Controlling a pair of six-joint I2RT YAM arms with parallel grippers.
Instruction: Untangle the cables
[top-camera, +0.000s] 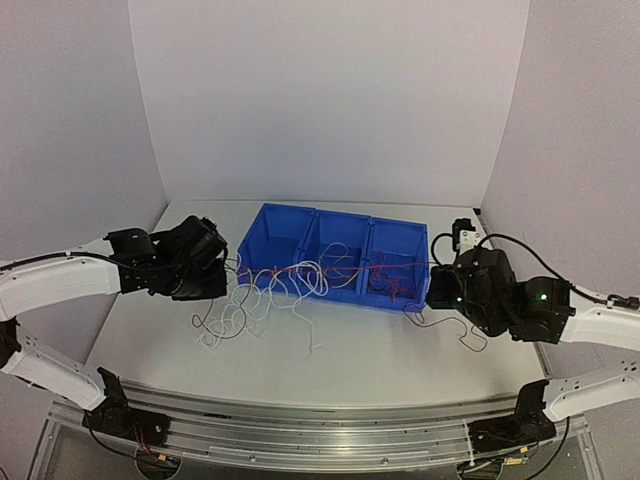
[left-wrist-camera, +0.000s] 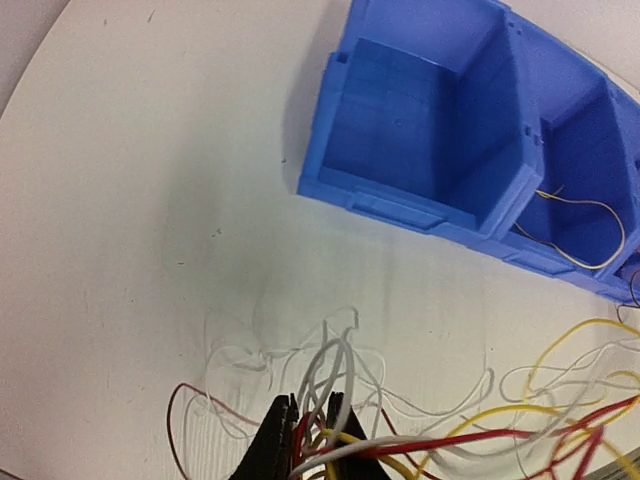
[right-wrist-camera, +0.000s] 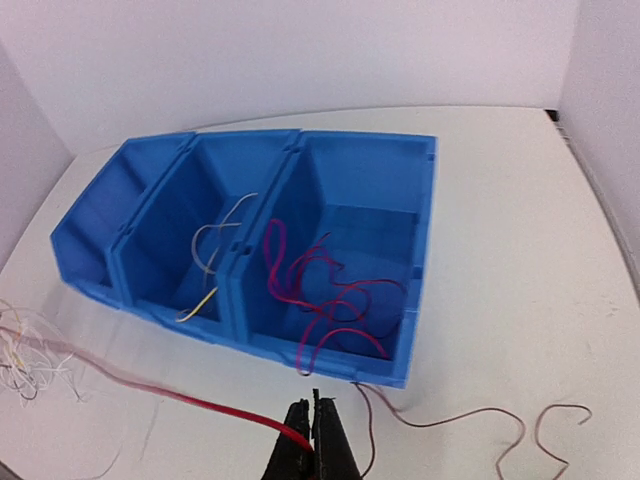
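Note:
The cables (top-camera: 268, 292) hang as a loose tangle of thin white, yellow and red wires over the table in front of the blue bins. My left gripper (top-camera: 222, 272) is at the tangle's left end. In the left wrist view its jaws (left-wrist-camera: 312, 402) stand slightly apart, with white, red and yellow wires (left-wrist-camera: 345, 385) running through the gap. My right gripper (right-wrist-camera: 313, 402) is shut on a red cable (right-wrist-camera: 215, 409), which stretches taut to the left toward the tangle (right-wrist-camera: 30, 355). In the top view this gripper (top-camera: 432, 284) sits by the right bin's front corner.
A row of three blue bins (top-camera: 268, 222) stands at mid-table. The right bin (right-wrist-camera: 425, 215) holds red wires (right-wrist-camera: 330, 295), the middle one white and yellow wires (right-wrist-camera: 215, 245), and the left one (left-wrist-camera: 420, 215) shows none. A thin dark wire (right-wrist-camera: 470, 415) curls on the table at the right.

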